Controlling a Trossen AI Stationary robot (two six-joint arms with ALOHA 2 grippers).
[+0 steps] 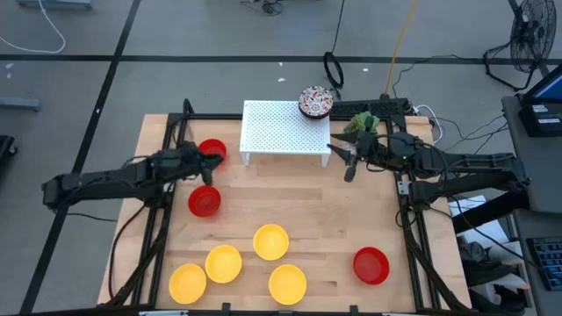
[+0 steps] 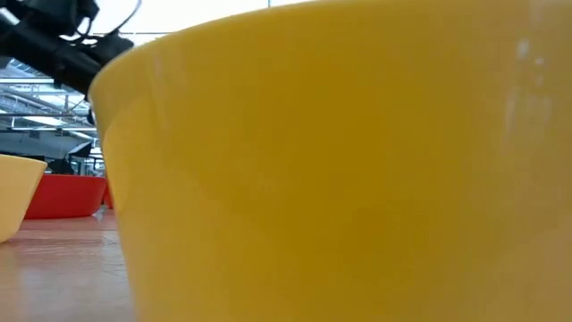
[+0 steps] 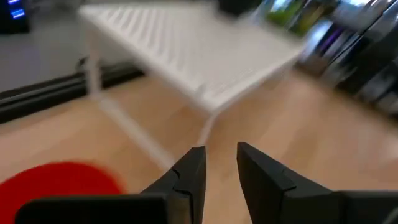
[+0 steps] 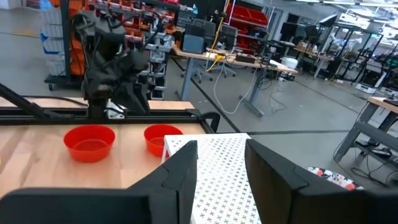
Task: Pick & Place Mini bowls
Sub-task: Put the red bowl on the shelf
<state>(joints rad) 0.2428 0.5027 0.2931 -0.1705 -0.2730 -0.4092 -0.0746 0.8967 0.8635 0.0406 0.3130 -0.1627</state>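
Observation:
My left gripper [image 1: 211,165] [image 3: 221,163] hovers open and empty between two red bowls, one toward the far edge [image 1: 212,150] and one nearer [image 1: 205,202] [image 3: 59,180]. My right gripper [image 1: 348,161] [image 4: 222,163] is open and empty at the right end of the white perforated stand [image 1: 285,130] [image 4: 224,171]. One floral bowl [image 1: 315,102] [image 4: 329,177] sits upright on the stand's far right corner. Several yellow bowls [image 1: 270,241] [image 1: 223,262] [image 1: 187,282] [image 1: 287,283] and a third red bowl [image 1: 371,265] rest upright on the table near its front edge.
A green plant in a pot [image 1: 362,125] stands just behind my right gripper. The stand [image 3: 186,56] rises ahead of my left gripper. In the low view one yellow bowl [image 2: 340,170] blocks nearly everything; another yellow bowl [image 2: 13,201] and a red bowl [image 2: 64,195] show beside it. Bare wood [image 1: 316,202] lies mid-table.

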